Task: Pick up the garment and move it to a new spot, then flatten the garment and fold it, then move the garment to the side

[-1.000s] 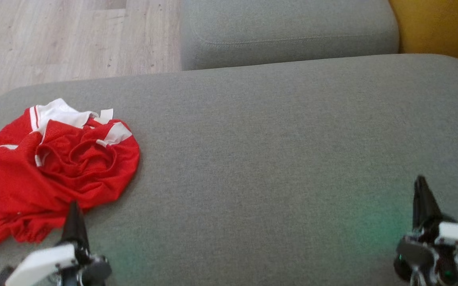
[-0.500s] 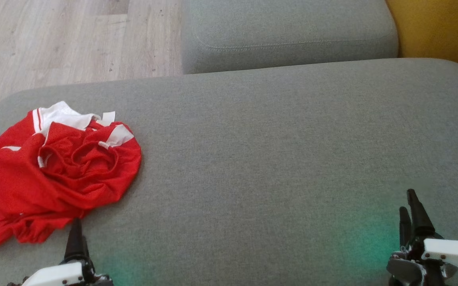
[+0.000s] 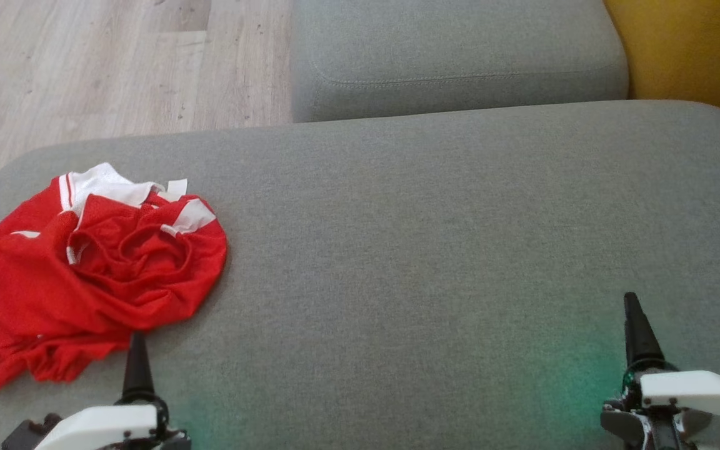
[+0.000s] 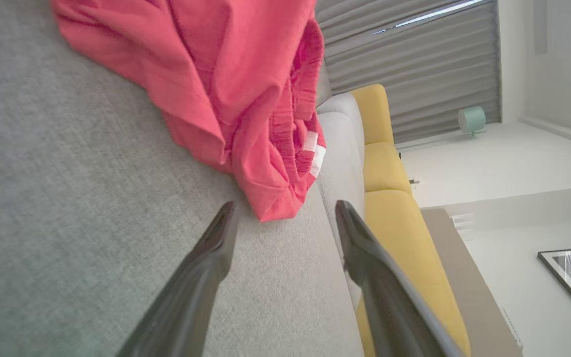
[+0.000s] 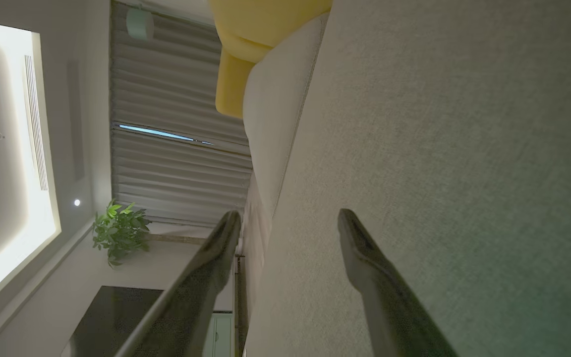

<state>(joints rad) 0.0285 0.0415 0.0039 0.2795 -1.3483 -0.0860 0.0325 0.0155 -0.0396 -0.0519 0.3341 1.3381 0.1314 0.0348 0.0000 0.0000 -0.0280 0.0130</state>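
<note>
The garment is red mesh with white trim and lies crumpled at the left end of the grey cushion. My left gripper sits at the lower left, just in front of the garment's near edge. In the left wrist view my left gripper is open, and a corner of the garment lies just beyond its fingertips, untouched. At the lower right my right gripper hovers over bare cushion. In the right wrist view my right gripper is open and holds nothing.
A second grey cushion stands behind the first. Wooden floor lies beyond the back left edge. A yellow seat is at the back right. The wide middle and right of the grey cushion offer room.
Both grippers have opened. The head camera has shifted a little, so the whole picture sits lower. The right gripper has moved slightly to the left. The garment lies as before.
</note>
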